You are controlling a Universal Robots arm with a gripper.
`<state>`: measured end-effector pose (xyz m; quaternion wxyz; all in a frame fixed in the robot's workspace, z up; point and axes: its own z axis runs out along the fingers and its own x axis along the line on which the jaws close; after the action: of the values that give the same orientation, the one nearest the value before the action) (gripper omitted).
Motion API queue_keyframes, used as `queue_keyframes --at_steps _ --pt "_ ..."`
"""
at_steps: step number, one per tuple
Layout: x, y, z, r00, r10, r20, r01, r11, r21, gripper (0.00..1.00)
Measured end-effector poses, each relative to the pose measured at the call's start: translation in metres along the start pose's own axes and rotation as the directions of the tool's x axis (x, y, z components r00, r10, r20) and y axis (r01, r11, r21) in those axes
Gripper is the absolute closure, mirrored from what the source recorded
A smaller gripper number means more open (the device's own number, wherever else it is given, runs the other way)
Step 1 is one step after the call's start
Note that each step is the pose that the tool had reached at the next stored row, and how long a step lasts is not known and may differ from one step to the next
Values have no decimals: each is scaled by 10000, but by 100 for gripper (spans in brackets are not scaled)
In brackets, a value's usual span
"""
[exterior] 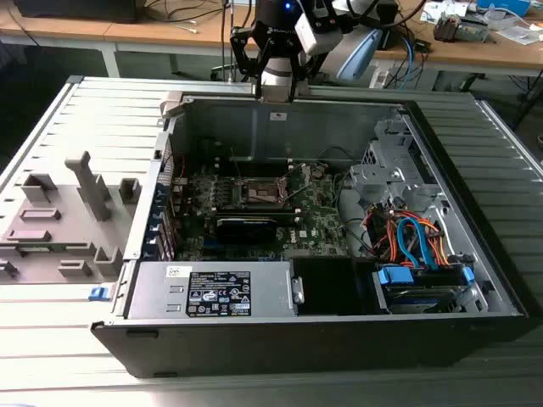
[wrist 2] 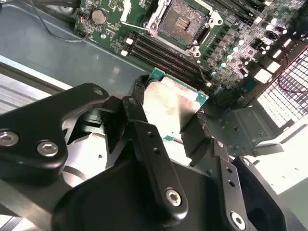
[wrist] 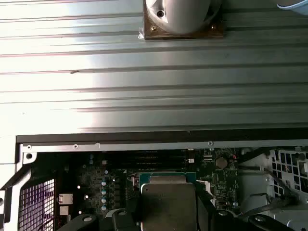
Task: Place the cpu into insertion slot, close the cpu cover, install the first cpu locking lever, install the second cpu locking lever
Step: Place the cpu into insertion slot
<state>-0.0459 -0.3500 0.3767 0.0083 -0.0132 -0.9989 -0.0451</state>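
A grey power supply (exterior: 212,291) sits inside the open computer case (exterior: 339,339); orange and blue cables (exterior: 414,240) bunch nearby.

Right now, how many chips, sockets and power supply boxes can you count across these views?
Chip: 1, clamped between the jaws.
Socket: 1, empty, on the green board.
Power supply box: 1, grey, seen in the exterior view.
Total: 3
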Motion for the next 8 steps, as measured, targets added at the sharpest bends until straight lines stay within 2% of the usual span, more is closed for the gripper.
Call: queue_keyframes --at_steps 8 --pt "5 -1 10 10000 1 0 -1 10000 1 45"
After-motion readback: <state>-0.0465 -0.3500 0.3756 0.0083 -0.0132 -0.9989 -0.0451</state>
